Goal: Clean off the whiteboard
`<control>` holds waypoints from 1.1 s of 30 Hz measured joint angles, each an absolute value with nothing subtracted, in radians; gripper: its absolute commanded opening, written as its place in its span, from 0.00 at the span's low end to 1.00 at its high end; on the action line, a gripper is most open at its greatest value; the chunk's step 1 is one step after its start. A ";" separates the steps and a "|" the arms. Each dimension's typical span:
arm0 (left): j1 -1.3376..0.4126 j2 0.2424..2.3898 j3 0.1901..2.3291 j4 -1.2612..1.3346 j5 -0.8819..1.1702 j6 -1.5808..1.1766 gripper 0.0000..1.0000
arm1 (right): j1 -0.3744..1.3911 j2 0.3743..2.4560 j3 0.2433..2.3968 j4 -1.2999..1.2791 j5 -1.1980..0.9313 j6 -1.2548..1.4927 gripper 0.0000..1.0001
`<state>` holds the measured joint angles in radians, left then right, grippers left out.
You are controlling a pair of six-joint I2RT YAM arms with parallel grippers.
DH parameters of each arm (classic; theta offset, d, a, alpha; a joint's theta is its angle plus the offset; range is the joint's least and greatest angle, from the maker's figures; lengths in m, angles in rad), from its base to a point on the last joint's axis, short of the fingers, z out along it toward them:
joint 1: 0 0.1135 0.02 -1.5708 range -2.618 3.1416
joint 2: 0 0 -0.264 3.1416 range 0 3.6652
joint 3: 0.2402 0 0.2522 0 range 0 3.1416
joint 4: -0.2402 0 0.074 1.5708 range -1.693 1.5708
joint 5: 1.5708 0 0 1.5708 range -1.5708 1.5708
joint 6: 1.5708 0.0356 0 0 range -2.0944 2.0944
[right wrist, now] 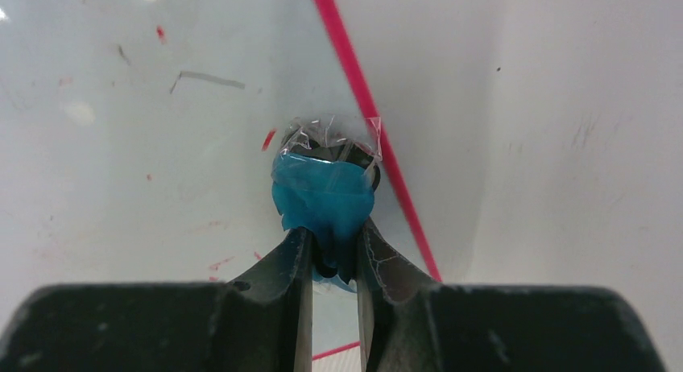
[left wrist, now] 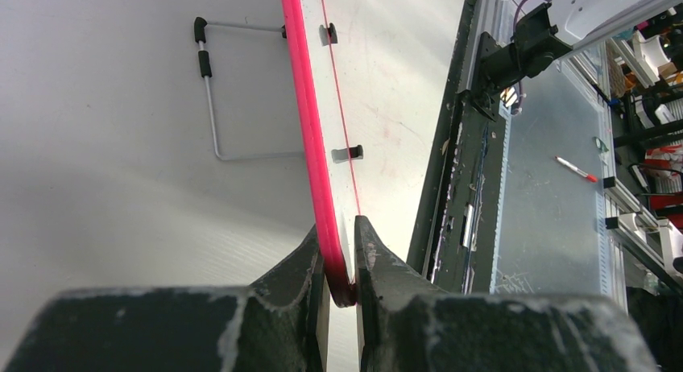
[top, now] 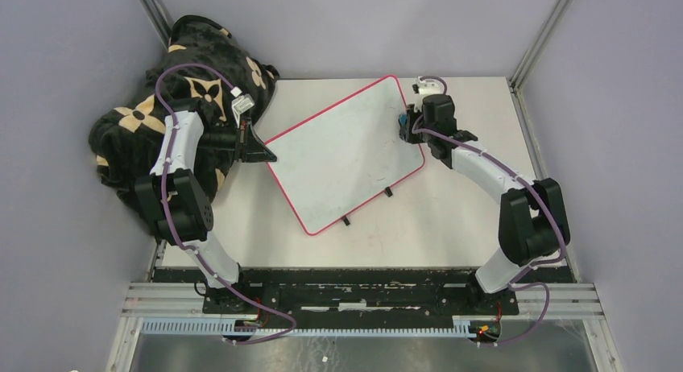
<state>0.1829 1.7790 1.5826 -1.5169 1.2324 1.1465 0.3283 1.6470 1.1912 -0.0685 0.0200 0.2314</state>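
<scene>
The whiteboard lies tilted on the table, white with a red-pink rim and two small black feet on its near long edge. My left gripper is shut on the board's left corner rim, pinching it between both fingers. My right gripper is over the board's right edge and is shut on a small blue eraser wrapped in clear film, pressed against the board surface. Faint red specks and a grey streak mark the board near the eraser.
A black cloth with tan flower pattern is heaped at the far left, behind my left arm. A metal wire stand shows on the board's back side. The black mounting rail runs along the near edge. Grey walls enclose the table.
</scene>
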 measured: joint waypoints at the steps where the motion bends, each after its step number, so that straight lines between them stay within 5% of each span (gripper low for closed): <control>1: 0.183 1.779 1.583 -1.517 1.232 1.147 0.03 | 0.334 1.636 1.172 -0.068 0.017 0.235 0.01; 9: 0.182 1.776 1.578 -1.512 1.232 1.147 0.03 | 0.365 1.599 1.113 -0.080 -0.006 0.249 0.01; 23: 0.181 1.766 1.563 -1.509 1.232 1.147 0.03 | 0.359 1.761 1.501 -0.204 0.004 0.166 0.01; 33: 0.178 1.762 1.563 -1.511 1.235 1.147 0.03 | 0.336 1.764 1.467 -0.191 0.009 0.152 0.01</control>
